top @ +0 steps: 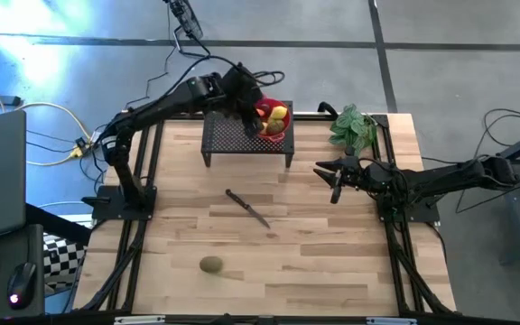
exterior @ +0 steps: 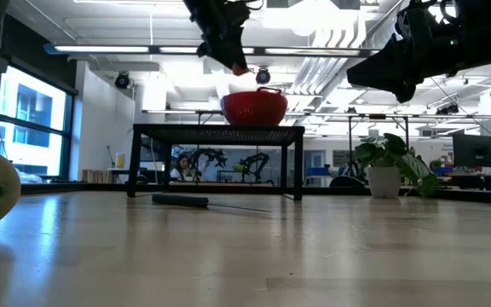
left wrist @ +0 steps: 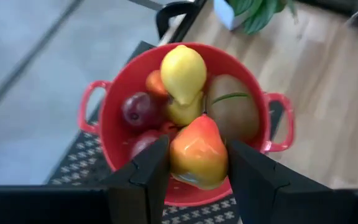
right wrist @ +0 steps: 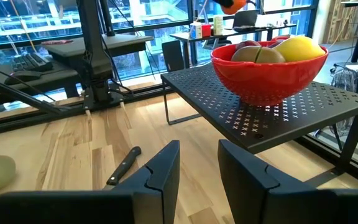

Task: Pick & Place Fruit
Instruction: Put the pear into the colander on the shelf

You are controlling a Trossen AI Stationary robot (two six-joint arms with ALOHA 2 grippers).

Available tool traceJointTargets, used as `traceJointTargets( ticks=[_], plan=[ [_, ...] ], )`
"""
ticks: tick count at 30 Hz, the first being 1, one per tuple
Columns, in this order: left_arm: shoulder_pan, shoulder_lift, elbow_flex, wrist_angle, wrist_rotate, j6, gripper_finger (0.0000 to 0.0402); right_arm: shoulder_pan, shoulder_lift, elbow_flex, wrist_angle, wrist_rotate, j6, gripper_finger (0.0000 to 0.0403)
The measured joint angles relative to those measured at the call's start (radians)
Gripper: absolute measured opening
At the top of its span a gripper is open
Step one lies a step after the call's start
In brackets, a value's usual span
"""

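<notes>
A red two-handled bowl [left wrist: 114, 124] stands on a black mesh stand [top: 242, 140] at the table's far side. In it lie a yellow lemon [left wrist: 183, 71], a dark red fruit [left wrist: 140, 109], a brown-green kiwi [left wrist: 236, 112] and other pieces. My left gripper [left wrist: 197, 149] hovers over the bowl, shut on an orange-and-yellow pear-shaped fruit [left wrist: 197, 140]. One more kiwi [top: 210, 264] lies alone on the table near its near edge. My right gripper [right wrist: 197, 168] waits open above the table's right side, touching nothing. My left gripper pinches the pear-shaped fruit between its two fingers [left wrist: 151, 165], one on each of its sides [left wrist: 179, 158]. The fingers come from above, pointing down into the bowl. The fruit is lifted clear, above the pieces in the bowl [right wrist: 232, 5].
A slim dark-handled knife [top: 246, 208] lies on the middle of the table. A green leafy plant [top: 355, 126] stands at the far right corner. Black frame rails [top: 395, 244] run along both table sides. Bare wood [top: 314, 262] lies between the knife and the near edge.
</notes>
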Motion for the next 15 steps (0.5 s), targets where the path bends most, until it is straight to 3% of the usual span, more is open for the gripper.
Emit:
traceJointTargets(
  ticks=[3,15],
  plan=[
    [0.021,-0.001,-0.019,0.019,0.063,-0.043,0.0141,0.0,0.0,0.0,0.0,0.0,0.0,0.0103],
    [0.018,-0.001,-0.151,0.139,0.071,-0.067,0.0141,0.0,0.0,0.0,0.0,0.0,0.0,0.0103]
  ],
)
